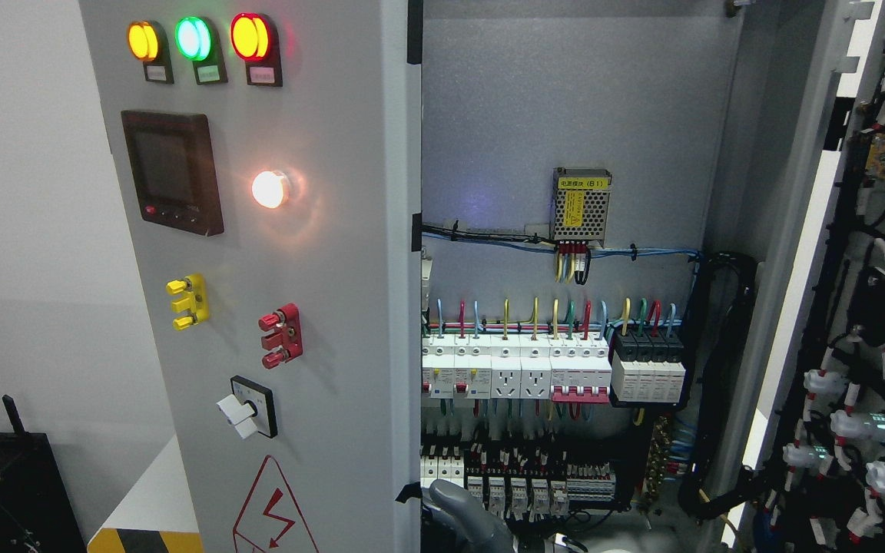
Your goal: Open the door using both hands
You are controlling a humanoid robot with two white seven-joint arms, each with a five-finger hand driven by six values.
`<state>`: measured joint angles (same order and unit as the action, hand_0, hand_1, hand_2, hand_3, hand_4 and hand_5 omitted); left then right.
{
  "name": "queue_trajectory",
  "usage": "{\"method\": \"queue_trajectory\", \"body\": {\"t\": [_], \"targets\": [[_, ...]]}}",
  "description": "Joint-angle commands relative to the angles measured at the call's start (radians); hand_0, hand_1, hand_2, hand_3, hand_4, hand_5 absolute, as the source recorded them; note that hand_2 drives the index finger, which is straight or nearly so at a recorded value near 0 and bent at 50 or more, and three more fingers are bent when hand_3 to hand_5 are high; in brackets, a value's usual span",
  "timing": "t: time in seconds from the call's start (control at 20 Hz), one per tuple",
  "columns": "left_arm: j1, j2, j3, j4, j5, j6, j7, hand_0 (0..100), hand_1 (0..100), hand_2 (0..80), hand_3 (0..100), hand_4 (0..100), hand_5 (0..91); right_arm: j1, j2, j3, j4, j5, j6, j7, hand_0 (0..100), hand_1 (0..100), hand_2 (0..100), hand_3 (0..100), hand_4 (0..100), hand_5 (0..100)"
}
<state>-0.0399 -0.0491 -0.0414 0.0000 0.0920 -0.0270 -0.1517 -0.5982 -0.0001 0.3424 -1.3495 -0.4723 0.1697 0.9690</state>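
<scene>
- cabinet [581,115] is seen with its inside exposed: back panel, rows of breakers [515,372] and coloured wiring fill the middle of the head view.
- left door [273,253] stands swung out at the left, its outer face turned to the camera, with three indicator lamps [195,38], a dark display [174,173] and a rotary switch [246,411] on it; its free edge runs down the middle of the frame.
- right door [865,307] is swung wide at the right, its wired inner face showing, so that leaf is judged largely done.
- a grey robot hand [465,518] is seen at the bottom edge, just right of the left door's edge and low in the opening; which arm it belongs to cannot be told, nor how far its fingers are open or whether anything is held.
- for the step in hand, the left door is best pushed outward along its hinge arc with contact kept on the door edge, well apart from the breakers and wiring just behind.
</scene>
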Motion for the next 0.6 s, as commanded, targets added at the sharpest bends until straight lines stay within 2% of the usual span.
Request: {"method": "queue_trajectory", "body": {"t": [0.0,0.45,0.55], "targets": [[0.000,0.000,0.000,0.023,0.000,0.001,0.000,12,39,0.0,0,0,0.0,-0.032,-0.001,0.029,0.004,-0.002,0.004,-0.004,5,0,0,0,0,0],[0.000,0.000,0.000,0.023,0.000,0.001,0.000,12,39,0.0,0,0,0.0,-0.032,-0.001,0.026,0.000,-0.052,0.013,0.004,5,0,0,0,0,0],[0.000,0.000,0.000,0.023,0.000,0.001,0.000,12,39,0.0,0,0,0.0,-0.032,-0.001,0.026,0.000,-0.052,0.013,0.039,5,0,0,0,0,0]]}}
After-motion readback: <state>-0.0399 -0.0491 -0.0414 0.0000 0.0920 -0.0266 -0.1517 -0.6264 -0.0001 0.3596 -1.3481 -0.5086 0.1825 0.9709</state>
